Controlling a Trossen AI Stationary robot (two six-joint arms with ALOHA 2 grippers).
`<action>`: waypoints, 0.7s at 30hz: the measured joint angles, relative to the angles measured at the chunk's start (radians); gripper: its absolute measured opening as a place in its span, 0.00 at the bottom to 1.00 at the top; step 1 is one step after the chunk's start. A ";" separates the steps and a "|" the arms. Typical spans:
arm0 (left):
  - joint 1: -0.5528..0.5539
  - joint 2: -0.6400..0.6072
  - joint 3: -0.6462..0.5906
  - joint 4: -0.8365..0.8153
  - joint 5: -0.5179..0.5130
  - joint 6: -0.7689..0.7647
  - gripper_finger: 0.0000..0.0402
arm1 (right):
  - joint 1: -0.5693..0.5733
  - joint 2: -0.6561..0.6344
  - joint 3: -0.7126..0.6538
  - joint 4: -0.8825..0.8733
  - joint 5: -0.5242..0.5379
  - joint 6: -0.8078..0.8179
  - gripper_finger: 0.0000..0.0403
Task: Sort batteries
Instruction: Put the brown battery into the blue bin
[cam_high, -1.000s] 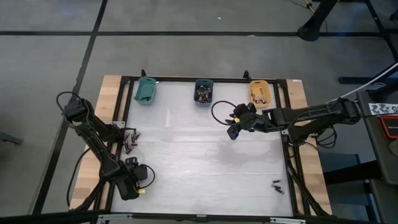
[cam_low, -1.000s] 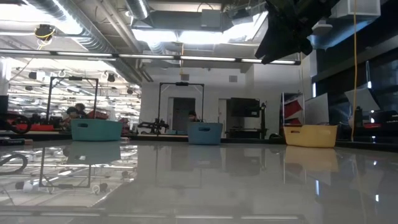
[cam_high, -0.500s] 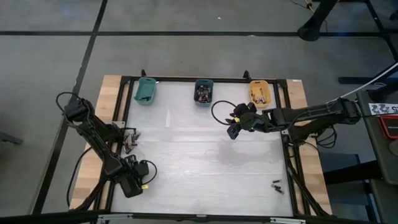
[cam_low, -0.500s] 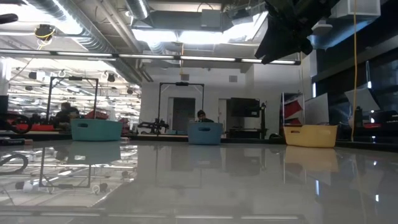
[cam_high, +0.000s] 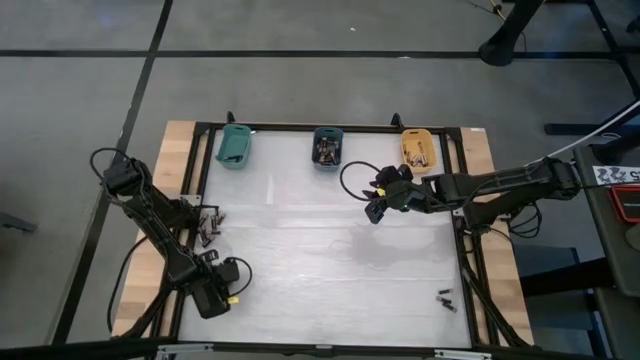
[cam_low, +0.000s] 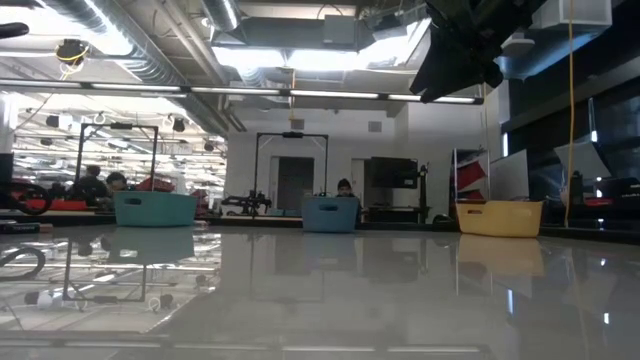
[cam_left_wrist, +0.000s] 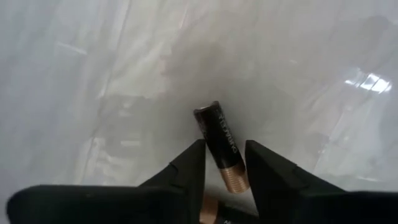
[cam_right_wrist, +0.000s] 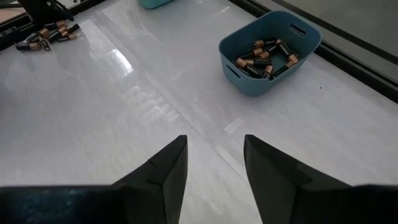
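In the left wrist view a black battery (cam_left_wrist: 217, 140) with a coppery end lies on the white table, and my left gripper (cam_left_wrist: 224, 155) is closed in on it. This gripper (cam_high: 213, 297) is at the table's near left. A second coppery end (cam_left_wrist: 210, 214) shows farther back between the fingers. A loose pile of batteries (cam_high: 208, 226) lies at the left edge, and three more (cam_high: 445, 297) lie near right. My right gripper (cam_right_wrist: 214, 155) hangs open above the table (cam_high: 375, 212), before the blue bin (cam_right_wrist: 268, 53), which holds several batteries. My left gripper has the battery's coppery end (cam_left_wrist: 233, 174) between its two fingers. The fingers (cam_left_wrist: 264, 165) come from above, pointing steeply down, and the battery lies slanted between them. The battery rests flat on the table, its black end (cam_left_wrist: 206, 113) sticking out past the fingertips.
A teal bin (cam_high: 234, 146), the blue bin (cam_high: 327, 147) and an orange bin (cam_high: 418, 148) stand in a row along the far edge. A dark frame (cam_high: 200, 180) borders the white surface. The middle of the table (cam_high: 330, 260) is bare.
My left gripper has rolled a little about its own axis while staying at the near left of the table. People move in the room behind the table.
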 joint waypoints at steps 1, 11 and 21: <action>0.000 0.000 0.000 0.009 -0.008 -0.005 0.24 | 0.000 0.000 0.000 0.000 0.000 0.000 0.39; 0.056 0.078 0.007 0.055 0.016 -0.004 0.17 | 0.000 0.000 0.000 0.001 0.000 0.000 0.39; 0.086 0.034 0.035 0.007 -0.012 0.100 0.10 | 0.000 0.000 0.000 0.000 -0.002 0.000 0.39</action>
